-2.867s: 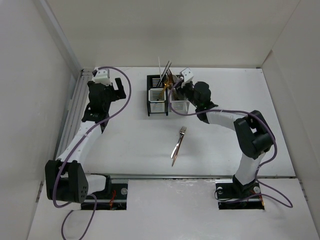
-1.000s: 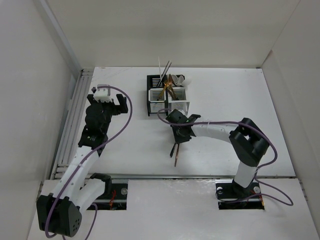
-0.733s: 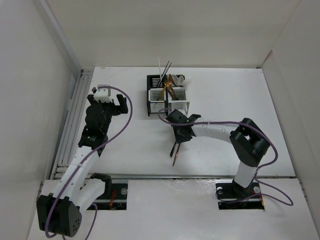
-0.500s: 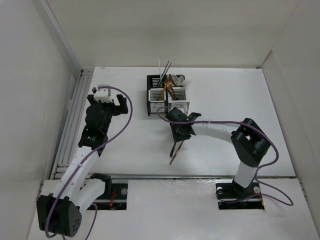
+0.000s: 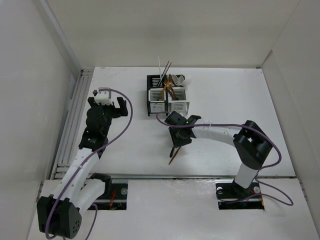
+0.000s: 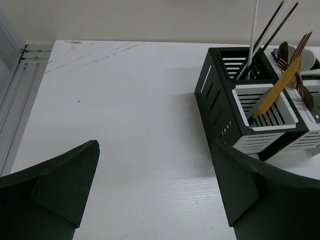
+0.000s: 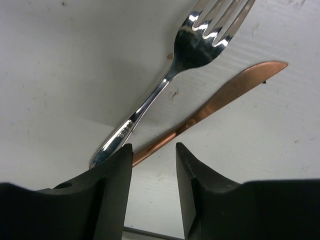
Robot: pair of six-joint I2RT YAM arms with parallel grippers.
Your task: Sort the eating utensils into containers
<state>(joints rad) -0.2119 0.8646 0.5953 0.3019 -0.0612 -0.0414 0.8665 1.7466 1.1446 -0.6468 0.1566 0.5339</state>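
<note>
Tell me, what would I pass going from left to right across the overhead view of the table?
In order: left gripper → black container → white container → right arm's elbow.

Right gripper (image 5: 179, 137) is down low over the table (image 5: 225, 85), just in front of the white caddy (image 5: 179, 104), and a slim copper-toned utensil (image 5: 172, 156) pokes out from under it toward the near edge. The black caddy (image 5: 156, 100) sits joined to the white one, both bristling with upright cutlery (image 5: 164, 75). Left gripper (image 5: 107, 103) hovers well off to the left, jaws wide.
</note>
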